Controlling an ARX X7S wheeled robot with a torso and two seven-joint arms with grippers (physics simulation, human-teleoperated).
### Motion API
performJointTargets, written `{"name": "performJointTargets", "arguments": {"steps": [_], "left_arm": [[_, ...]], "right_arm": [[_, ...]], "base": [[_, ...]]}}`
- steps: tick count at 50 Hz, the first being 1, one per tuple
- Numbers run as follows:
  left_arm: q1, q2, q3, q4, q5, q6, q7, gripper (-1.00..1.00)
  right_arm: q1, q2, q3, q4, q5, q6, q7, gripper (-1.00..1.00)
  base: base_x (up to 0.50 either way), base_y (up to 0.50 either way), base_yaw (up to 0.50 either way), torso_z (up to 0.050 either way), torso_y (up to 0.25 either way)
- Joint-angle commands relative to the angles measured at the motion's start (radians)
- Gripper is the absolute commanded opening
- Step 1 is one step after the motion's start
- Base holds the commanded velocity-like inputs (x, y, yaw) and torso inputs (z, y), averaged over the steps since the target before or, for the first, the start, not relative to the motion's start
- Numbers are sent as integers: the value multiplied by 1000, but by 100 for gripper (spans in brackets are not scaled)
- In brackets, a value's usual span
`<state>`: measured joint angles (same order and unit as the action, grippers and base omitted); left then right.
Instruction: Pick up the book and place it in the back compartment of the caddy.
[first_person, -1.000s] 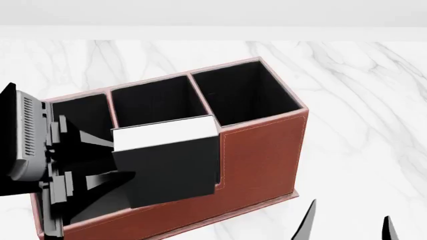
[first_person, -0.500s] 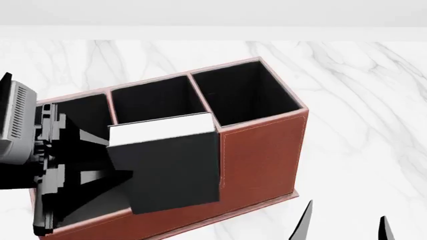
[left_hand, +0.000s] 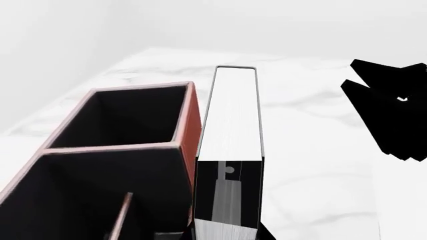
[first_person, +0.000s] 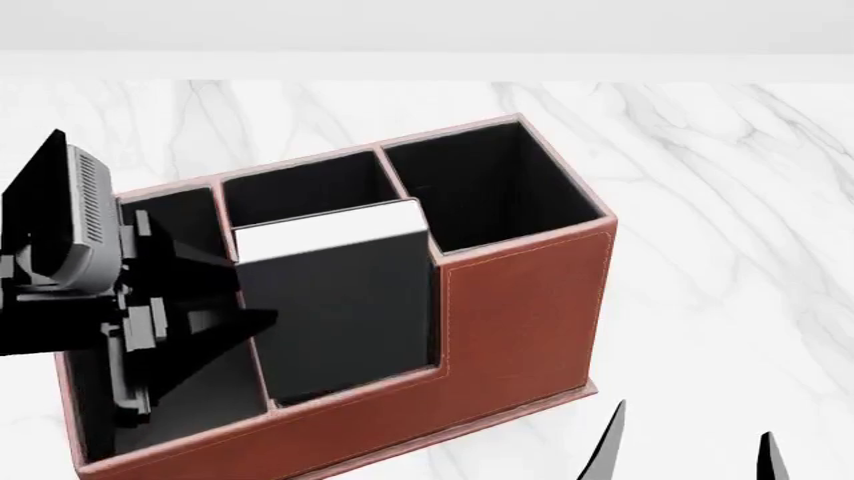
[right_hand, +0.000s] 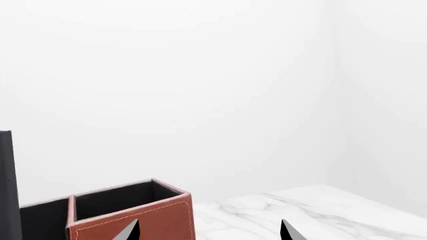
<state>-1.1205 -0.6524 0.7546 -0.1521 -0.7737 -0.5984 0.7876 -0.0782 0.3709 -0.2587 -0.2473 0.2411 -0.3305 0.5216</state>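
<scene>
The black book (first_person: 340, 300) stands upright with its white page edges up, its lower end down inside the back compartment behind that cell's low outer wall (first_person: 360, 408). The compartment belongs to the reddish-brown caddy (first_person: 527, 300). My left gripper (first_person: 254, 292) is shut on the book's left side, above the caddy's left end cell. In the left wrist view the book (left_hand: 230, 115) runs away from the gripper (left_hand: 230, 237), beside the caddy's wall (left_hand: 191, 117). My right gripper (first_person: 687, 455) is open and empty, in front of the caddy's right end. It is also in its own view (right_hand: 210, 232).
The caddy stands on a white marble table (first_person: 721, 200) with a white wall behind. Its deeper middle cell (first_person: 314, 195) and right end cell (first_person: 487, 185) are black inside. The right wrist view shows the caddy's end (right_hand: 133, 220) and the book's edge (right_hand: 5, 185).
The book was tilted in front of the low wall. It has been lifted back over it and now stands straighter inside the cell. My left gripper moved right and up with it.
</scene>
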Motion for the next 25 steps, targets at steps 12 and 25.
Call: {"name": "performJointTargets", "arguments": {"steps": [12,25], "left_arm": [[-52,66,16,-168,41,33,24,-100],[-68,104,7,-277,41,70,66,-100]], "right_arm": [[1,4,-1,-2,3,2,6,100],[1,6,-5,0,3,0,7,100]], "base": [[0,0,0,0,2],[0,0,0,1,1]]}}
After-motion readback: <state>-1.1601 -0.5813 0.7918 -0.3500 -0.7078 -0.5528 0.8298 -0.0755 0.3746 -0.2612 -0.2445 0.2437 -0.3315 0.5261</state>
